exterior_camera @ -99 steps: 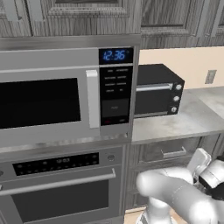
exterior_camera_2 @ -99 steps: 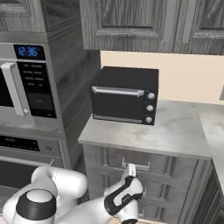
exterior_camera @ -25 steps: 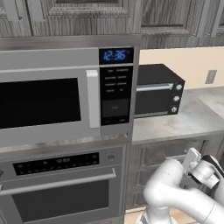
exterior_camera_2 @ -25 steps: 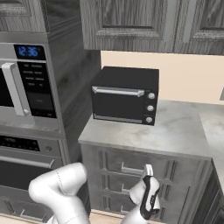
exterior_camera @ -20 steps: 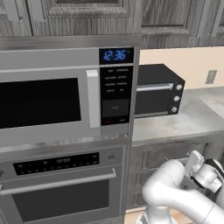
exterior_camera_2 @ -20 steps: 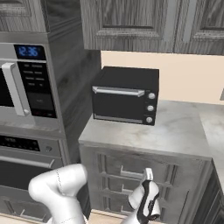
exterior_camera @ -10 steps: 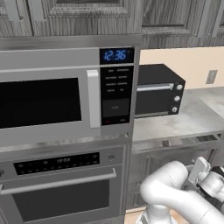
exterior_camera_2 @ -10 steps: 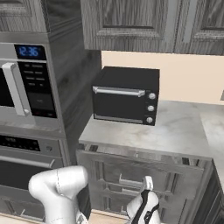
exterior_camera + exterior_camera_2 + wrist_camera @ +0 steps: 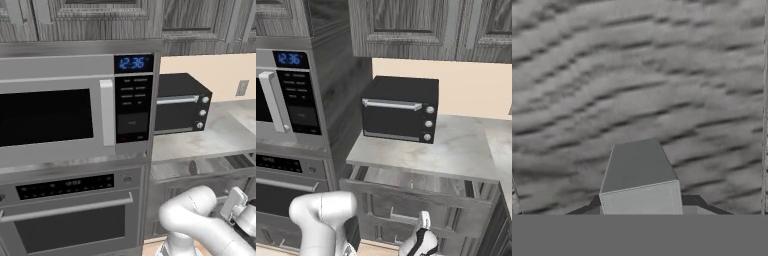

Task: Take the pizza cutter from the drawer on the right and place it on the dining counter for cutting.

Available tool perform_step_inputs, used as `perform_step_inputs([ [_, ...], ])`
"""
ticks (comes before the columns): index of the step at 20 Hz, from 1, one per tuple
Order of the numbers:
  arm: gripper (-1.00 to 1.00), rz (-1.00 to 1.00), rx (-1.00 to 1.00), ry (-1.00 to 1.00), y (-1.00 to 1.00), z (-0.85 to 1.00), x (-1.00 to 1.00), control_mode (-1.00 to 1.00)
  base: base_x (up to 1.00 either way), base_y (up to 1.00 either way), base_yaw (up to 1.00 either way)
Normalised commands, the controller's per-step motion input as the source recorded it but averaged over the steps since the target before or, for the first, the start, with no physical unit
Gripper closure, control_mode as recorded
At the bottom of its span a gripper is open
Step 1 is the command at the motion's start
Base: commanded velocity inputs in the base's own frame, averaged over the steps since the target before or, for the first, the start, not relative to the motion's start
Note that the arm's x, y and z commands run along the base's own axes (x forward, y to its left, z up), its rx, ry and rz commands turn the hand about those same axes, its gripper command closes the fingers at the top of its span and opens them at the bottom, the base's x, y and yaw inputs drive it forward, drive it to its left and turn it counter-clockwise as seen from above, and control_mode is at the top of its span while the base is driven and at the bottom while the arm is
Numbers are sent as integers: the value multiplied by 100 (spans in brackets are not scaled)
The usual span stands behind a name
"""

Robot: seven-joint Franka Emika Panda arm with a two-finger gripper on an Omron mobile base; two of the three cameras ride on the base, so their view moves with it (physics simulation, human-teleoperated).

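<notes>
Now, drawer (image 9: pixel 421 184): pulled partly out under the worktop (image 9: pixel 456 152).
End effector (image 9: pixel 424 221): at its handle (image 9: pixel 639 172), jaw state unclear.

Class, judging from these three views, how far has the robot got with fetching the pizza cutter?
Done: the drawer under the worktop stands partly open. In hand: the end effector sits at the drawer front, nothing visibly held. Left: finding and lifting the cutter, then carrying it to the dining counter.
</notes>
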Motion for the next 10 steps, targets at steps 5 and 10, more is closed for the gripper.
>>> perform_step_inputs([
  [5, 100, 0, 0, 0, -38, -1, -58, -100, 0, 0, 0],
  [10, 100, 0, 0, 2, -38, 0, -56, -100, 0, 0, 0],
])
